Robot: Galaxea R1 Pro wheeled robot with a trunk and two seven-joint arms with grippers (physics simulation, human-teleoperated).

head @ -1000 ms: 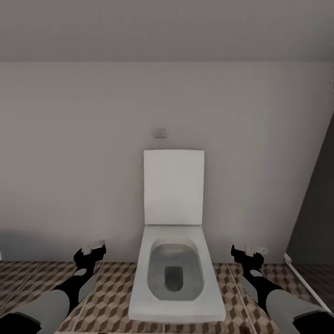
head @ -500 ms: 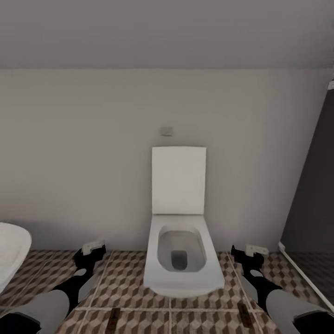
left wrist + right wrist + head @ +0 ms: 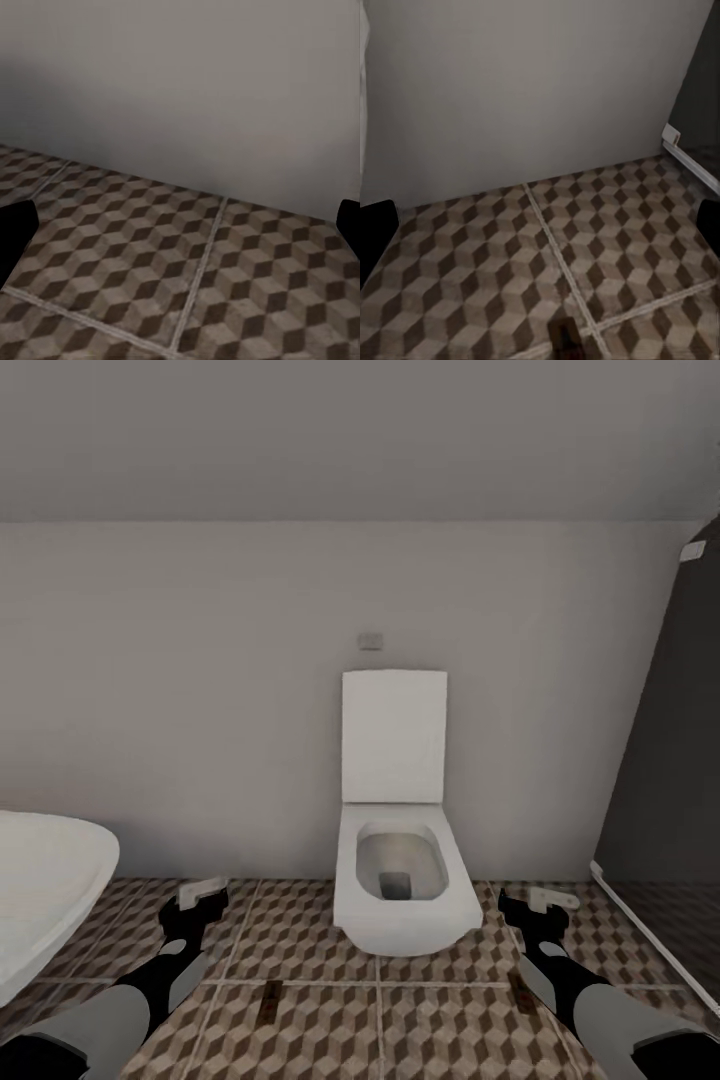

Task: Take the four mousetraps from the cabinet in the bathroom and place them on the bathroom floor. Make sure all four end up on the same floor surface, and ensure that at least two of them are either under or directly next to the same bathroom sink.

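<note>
Where two small brown plates lie flat on the bathroom floor (image 3: 300,960), they sit in front of the toilet (image 3: 400,880), one off either front corner and well apart: one mousetrap (image 3: 270,1000) on the left arm's side, on a grout line, and a second mousetrap (image 3: 519,988) on the right arm's side, partly behind the right forearm. Detail too small to read in the head view; the right wrist view catches a blurred dark-brown plate (image 3: 564,335) beside a grout crossing.

Toilet: white, wall-hung, lid upright against the grey wall (image 3: 200,710), small flush plate (image 3: 372,639) above the lid.

Left gripper (image 3: 200,900): forearm rises from the lower corner of the head view, angled toward the wall, gripper held low over the tiles beside the toilet on its left-arm side. Fingers parted wide, nothing between them; in the left wrist view the dark fingertips (image 3: 16,232) stand at opposite edges with bare tiles between.

Right gripper (image 3: 535,908): mirror pose on the toilet's other side, likewise spread wide and empty.

White rounded basin edge (image 3: 50,880) lies farther out past the left gripper. Dark panel (image 3: 670,760) with a pale floor rail stands past the right gripper.
</note>
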